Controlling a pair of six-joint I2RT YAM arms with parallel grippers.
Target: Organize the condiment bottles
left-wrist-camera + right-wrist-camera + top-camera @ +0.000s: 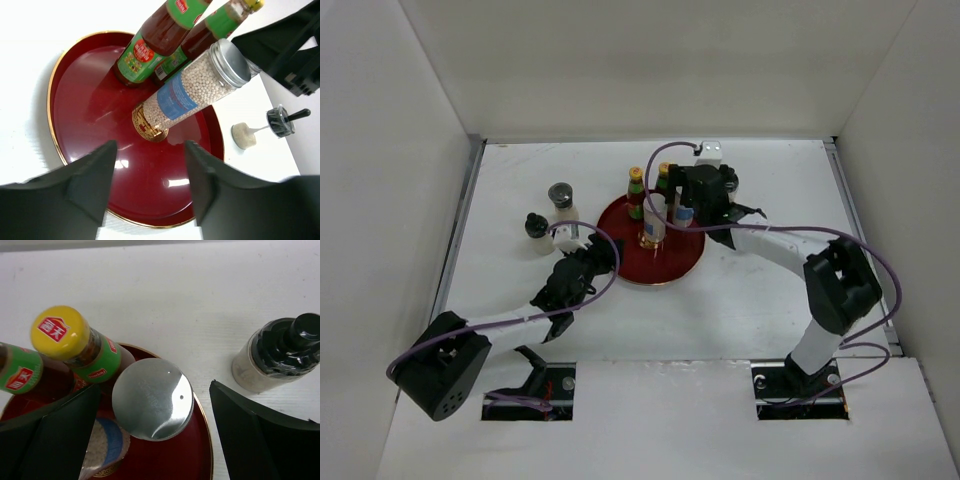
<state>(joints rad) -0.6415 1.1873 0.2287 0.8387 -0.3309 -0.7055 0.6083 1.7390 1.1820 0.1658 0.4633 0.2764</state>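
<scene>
Two red sauce bottles with green necks and yellow caps [635,190] [663,180] stand at the back of the round dark-red tray [665,270]. They also show in the left wrist view [150,45] and the right wrist view [65,335]. A silver-capped shaker [653,215] [190,90] [152,397] stands on the tray's gold emblem. My right gripper [672,205] [154,387] is open, one finger on each side of a second shaker's cap and clear of it. My left gripper [603,250] [150,150] is open and empty over the tray's near left rim. Two black-capped jars [562,200] [535,228] stand left of the tray.
A third black-capped jar [285,352] [277,120] stands on the white table just off the tray's right side, close to my right gripper's finger [260,440]. White walls enclose the table on three sides.
</scene>
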